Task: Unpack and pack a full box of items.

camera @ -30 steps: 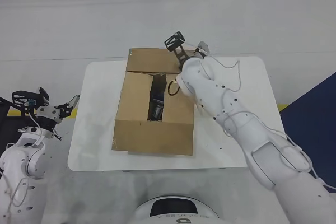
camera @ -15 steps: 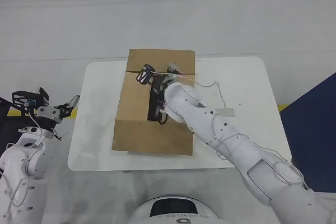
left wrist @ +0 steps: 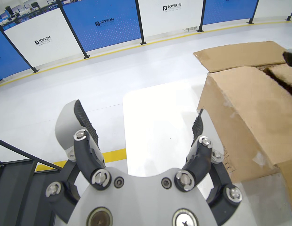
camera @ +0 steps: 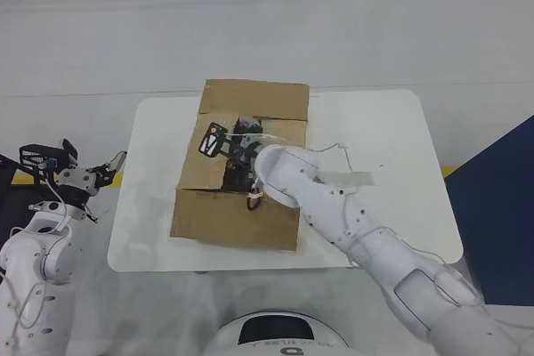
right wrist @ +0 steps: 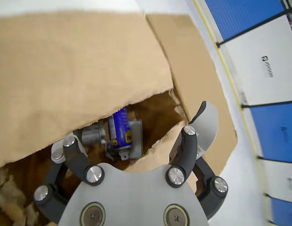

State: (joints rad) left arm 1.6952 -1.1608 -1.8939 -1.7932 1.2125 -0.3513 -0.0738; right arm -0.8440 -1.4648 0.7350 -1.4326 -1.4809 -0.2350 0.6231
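**Box on bench, right claw in the top gap**

The cardboard box sits on the white bench, left of the bench's middle and turned slightly askew to its edges. Its far flap lies folded outward, flat. The two long top flaps nearly meet, and we see a dark gap between them running along the box.

Through that gap, in the right wrist view, we note a blue cylindrical can lying inside the box. Grey metal parts lie just beside it and a grey plate is against its other side. Crumpled brown paper fills a corner of the interior. The flap edges along the gap look torn and ragged.

The right claw is at the gap with its fingers spread wide and nothing grasped. One finger is tucked under the large flap. The other finger stands above the torn edge of the opposite flap. From the top view, the right arm reaches across the box from the bench's right side.

The left claw hangs off the bench's left edge, well apart from the box. It is released and empty.

Beyond the bench we note a pale floor with a yellow line and blue and white barrier panels.
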